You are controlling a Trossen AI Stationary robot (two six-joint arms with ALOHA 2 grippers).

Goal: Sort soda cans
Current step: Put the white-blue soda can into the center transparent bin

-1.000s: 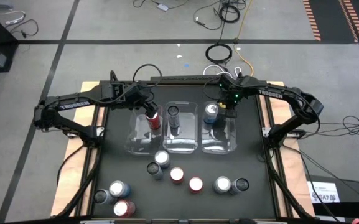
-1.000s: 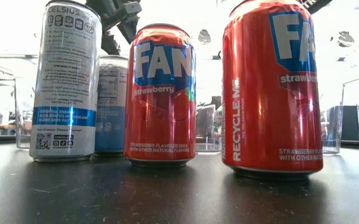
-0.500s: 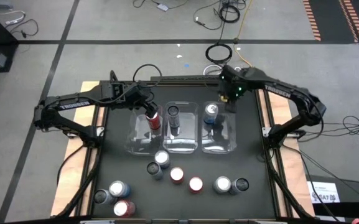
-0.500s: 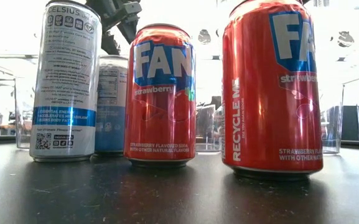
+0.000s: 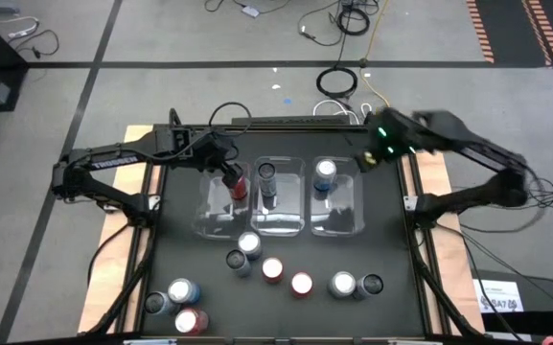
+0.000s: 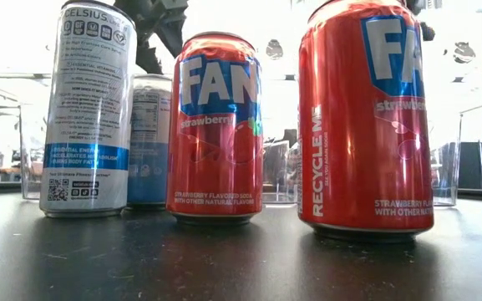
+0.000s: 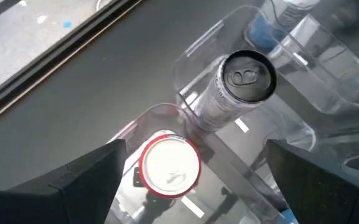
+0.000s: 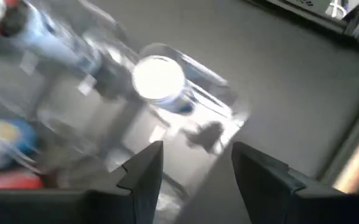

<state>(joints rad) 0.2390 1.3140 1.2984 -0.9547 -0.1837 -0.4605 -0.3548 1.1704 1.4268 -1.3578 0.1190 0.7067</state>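
Three clear bins stand in a row at mid-table. A red can [image 5: 238,185] stands in the left bin [image 5: 220,213], a dark can [image 5: 268,173] in the middle bin, and a silver-blue can [image 5: 326,172] in the right bin [image 5: 339,213]. My left gripper [image 5: 228,172] hovers open above the red can [image 7: 170,165], with one finger on each side and both apart from it. My right gripper [image 5: 372,156] is open beyond the right bin's far right corner. Its wrist view shows the silver-blue can [image 8: 158,78] ahead of the gripper [image 8: 198,148].
Several loose cans stand on the near half of the dark table: red [image 5: 272,269] [image 5: 301,284], silver [image 5: 342,284] [image 5: 249,243] and dark [image 5: 370,285], plus a cluster at the near left [image 5: 182,292]. The low view is filled by a silver can [image 6: 88,109] and red cans [image 6: 215,125].
My right arm has swung away from the silver-blue can in the right bin, toward the table's right and far edge. The can stays standing in the bin. My left gripper has kept its place over the red can.
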